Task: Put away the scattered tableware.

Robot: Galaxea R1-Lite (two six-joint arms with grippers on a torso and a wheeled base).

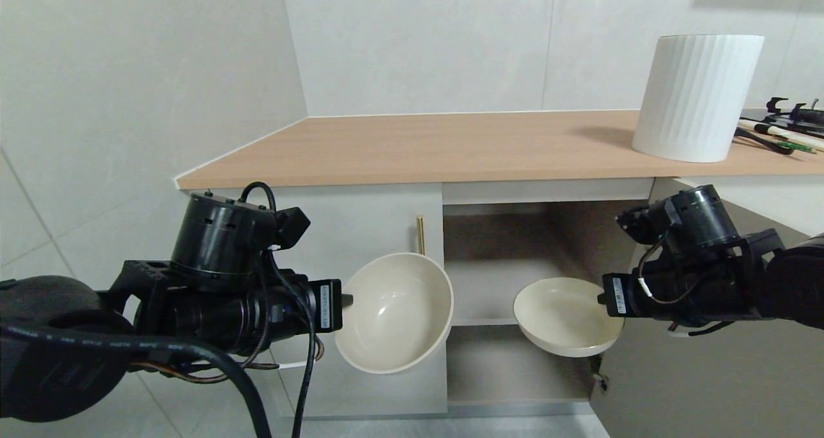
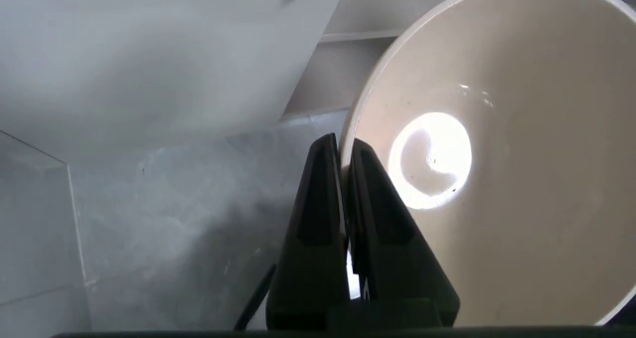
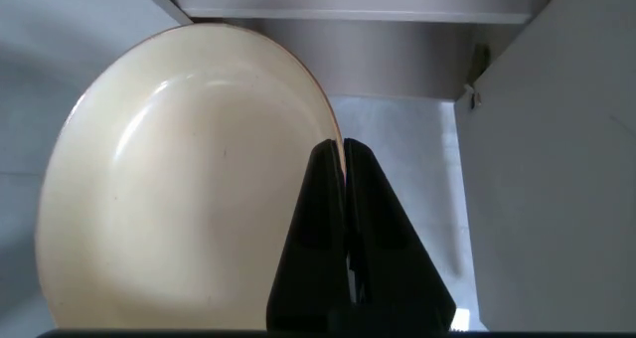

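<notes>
A cream bowl (image 1: 394, 312) hangs in the air in front of the closed left cabinet door, tipped on its side with its hollow facing me. My left gripper (image 1: 347, 300) is shut on its rim; the wrist view shows both fingers (image 2: 328, 194) clamped on the bowl's (image 2: 497, 139) edge. A second cream bowl (image 1: 565, 317) is held before the open cabinet (image 1: 508, 283), tilted slightly. My right gripper (image 1: 605, 299) is shut on the second bowl's rim, and its fingers (image 3: 328, 199) pinch the bowl (image 3: 189, 179) edge.
The wooden countertop (image 1: 438, 145) runs above the cabinet. A tall white ribbed container (image 1: 698, 96) stands at its right, with utensils (image 1: 782, 132) behind it. A brass handle (image 1: 420, 234) sits on the left door. The open right door (image 1: 702, 380) stands beside my right arm.
</notes>
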